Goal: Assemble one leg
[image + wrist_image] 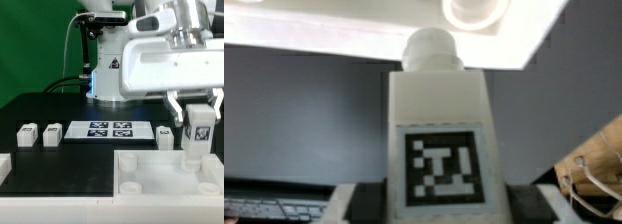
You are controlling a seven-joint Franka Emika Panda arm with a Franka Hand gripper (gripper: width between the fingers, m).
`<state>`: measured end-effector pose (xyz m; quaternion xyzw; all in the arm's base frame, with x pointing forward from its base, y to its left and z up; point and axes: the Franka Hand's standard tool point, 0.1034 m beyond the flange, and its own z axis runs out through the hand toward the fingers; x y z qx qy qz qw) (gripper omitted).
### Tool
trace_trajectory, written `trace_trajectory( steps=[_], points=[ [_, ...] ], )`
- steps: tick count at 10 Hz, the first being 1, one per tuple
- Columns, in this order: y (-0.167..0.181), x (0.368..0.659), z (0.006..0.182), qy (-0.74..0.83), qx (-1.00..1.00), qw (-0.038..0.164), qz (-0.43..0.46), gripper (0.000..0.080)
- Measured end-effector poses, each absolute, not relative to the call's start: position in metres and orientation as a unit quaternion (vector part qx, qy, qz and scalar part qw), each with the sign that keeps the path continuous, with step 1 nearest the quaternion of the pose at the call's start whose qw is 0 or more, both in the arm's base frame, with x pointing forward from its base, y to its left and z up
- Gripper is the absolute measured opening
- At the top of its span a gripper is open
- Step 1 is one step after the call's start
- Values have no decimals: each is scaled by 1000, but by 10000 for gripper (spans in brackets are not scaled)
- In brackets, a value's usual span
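My gripper [196, 116] is shut on a leg [197, 132], a white block with a black-and-white tag, and holds it upright at the exterior view's right. The leg's lower end is at the back rim of the large white tray-shaped piece [150, 176]. In the wrist view the leg [441, 110] fills the middle between my dark pads [374, 200], with my gripper [446, 208] closed on it. Its rounded peg tip [432, 45] points at the tray [349, 22], close to a round hole [478, 10]. I cannot tell whether the peg touches the tray.
Two loose legs [27, 132] [52, 132] lie at the exterior view's left and another [165, 133] next to the held one. The marker board [108, 130] lies between them. A white part [4, 165] sits at the left edge. The arm's base [105, 70] stands behind.
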<state>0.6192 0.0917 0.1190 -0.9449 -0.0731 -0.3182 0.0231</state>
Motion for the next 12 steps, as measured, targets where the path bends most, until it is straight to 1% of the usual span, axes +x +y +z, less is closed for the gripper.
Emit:
trace_trajectory(
  steps=[2, 3, 4, 8, 12],
  points=[
    [94, 623, 116, -69, -947, 27, -311, 294],
    [103, 626, 119, -73, -947, 32, -310, 294],
    [109, 625, 117, -76, -947, 35, -309, 294],
    [115, 615, 93, -80, -949, 37, -302, 294],
    [120, 617, 93, -84, -948, 38, -304, 294]
  ],
)
